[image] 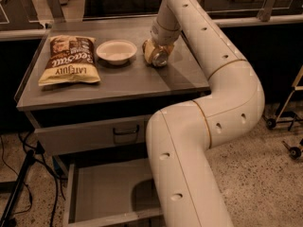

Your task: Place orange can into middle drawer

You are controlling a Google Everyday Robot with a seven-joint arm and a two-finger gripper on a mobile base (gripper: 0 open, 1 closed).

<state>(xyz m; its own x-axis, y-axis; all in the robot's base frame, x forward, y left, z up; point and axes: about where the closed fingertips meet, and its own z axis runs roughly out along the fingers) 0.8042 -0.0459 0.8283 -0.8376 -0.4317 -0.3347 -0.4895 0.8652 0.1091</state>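
The orange can (160, 57) is on the countertop to the right of the white bowl, tilted so its silver end faces the camera. My gripper (153, 53) reaches down from the arm at the back, its yellowish fingers (148, 50) closed around the can. Below the counter, the middle drawer (102, 195) is pulled open and its grey floor is bare. My arm's lower link covers the drawer's right part.
A white bowl (116, 50) sits left of the can, and a chip bag (70, 59) lies at the counter's left. The top drawer (90, 135) with a dark handle is closed. Cables and a stand leg (19, 183) are at the lower left.
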